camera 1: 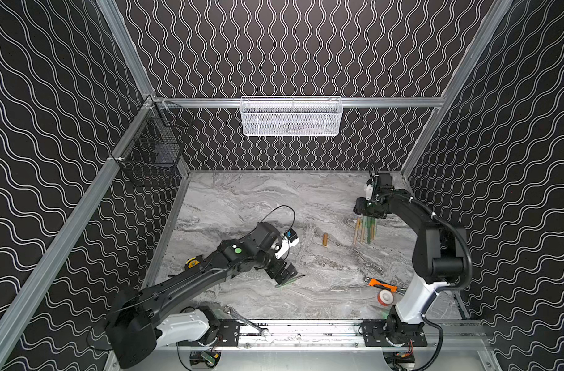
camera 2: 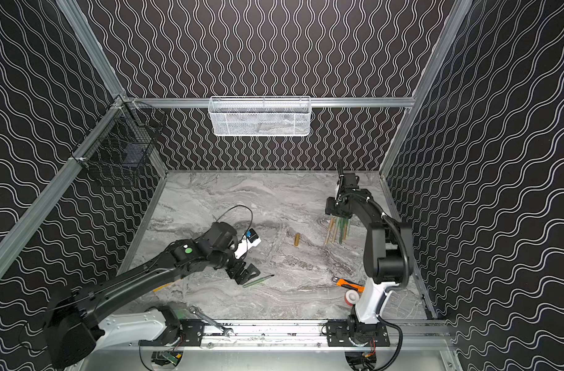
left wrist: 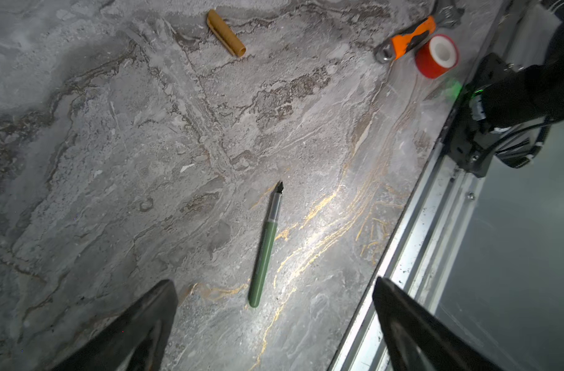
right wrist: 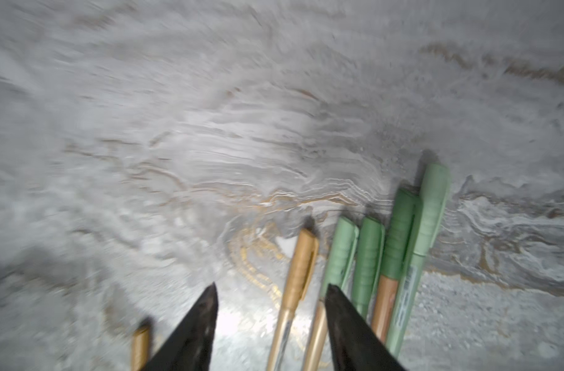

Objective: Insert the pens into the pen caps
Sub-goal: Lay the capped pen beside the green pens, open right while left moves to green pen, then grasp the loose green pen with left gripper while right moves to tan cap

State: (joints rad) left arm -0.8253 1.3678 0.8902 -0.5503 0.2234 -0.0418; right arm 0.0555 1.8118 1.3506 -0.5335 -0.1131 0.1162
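Left pincer (left wrist: 274, 281) gapes over the uncapped green pen (left wrist: 264, 253), probably to grasp it; right pincer (right wrist: 271, 286), parted, seems empty above the capped pens (right wrist: 369, 250).

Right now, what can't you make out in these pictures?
- Row of capped tan and green pens: far ends hidden under the right tool in both top views; barrel ends cut off by the blurred right wrist view's edge.
- White mesh basket: contents unclear through the mesh in both top views.
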